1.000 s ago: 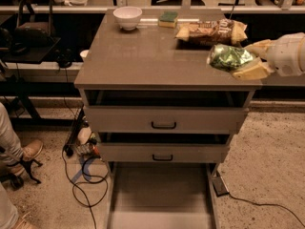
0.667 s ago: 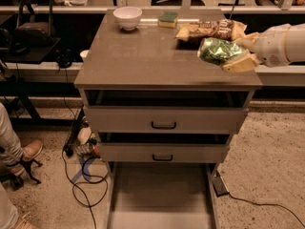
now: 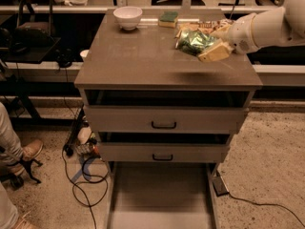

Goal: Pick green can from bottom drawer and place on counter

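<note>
The green can (image 3: 194, 41) is shiny and dented and lies sideways in my gripper (image 3: 204, 46). The gripper is shut on it, with tan fingers (image 3: 215, 51) on either side. It holds the can above the right rear part of the counter (image 3: 143, 56), casting a shadow below. The white arm (image 3: 267, 27) reaches in from the right. The bottom drawer (image 3: 159, 194) is pulled fully out at the foot of the cabinet, and its floor is bare.
A white bowl (image 3: 127, 17) and a green sponge (image 3: 168, 19) sit at the counter's back edge. A brown snack bag (image 3: 209, 26) lies behind the can. Two upper drawers with black handles (image 3: 164, 125) are slightly open. Cables (image 3: 81, 171) and a person's shoe (image 3: 28, 151) lie on the floor at left.
The gripper has carried the green can leftward and further in over the counter, from near the right edge to above the right rear part.
</note>
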You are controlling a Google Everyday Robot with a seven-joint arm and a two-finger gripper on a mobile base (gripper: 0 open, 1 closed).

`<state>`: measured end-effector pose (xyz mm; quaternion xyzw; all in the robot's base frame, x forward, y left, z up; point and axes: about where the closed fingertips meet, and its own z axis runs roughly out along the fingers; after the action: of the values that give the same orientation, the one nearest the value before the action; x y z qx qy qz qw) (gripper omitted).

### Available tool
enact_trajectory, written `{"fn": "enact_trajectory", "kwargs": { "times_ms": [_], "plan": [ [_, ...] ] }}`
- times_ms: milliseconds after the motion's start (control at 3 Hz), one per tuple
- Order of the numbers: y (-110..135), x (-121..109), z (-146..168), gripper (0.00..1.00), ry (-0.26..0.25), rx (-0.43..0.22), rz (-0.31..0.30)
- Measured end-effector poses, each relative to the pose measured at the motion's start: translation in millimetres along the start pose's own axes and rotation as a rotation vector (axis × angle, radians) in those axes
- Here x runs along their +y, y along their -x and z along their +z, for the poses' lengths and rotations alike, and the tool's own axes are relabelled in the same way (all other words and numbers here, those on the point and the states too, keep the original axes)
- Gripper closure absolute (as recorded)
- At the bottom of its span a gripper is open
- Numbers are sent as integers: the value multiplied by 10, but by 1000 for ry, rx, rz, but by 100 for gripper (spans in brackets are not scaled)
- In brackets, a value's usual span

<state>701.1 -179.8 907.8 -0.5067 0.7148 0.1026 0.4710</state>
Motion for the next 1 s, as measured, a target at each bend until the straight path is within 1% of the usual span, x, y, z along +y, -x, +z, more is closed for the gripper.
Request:
{"fn": "enact_trajectory", "kwargs": {
  "times_ms": [667, 1000],
  "plan": [
    [-133, -102, 434, 100, 48, 56, 125],
    [-223, -113, 594, 100, 70, 80, 167]
  ]
}}
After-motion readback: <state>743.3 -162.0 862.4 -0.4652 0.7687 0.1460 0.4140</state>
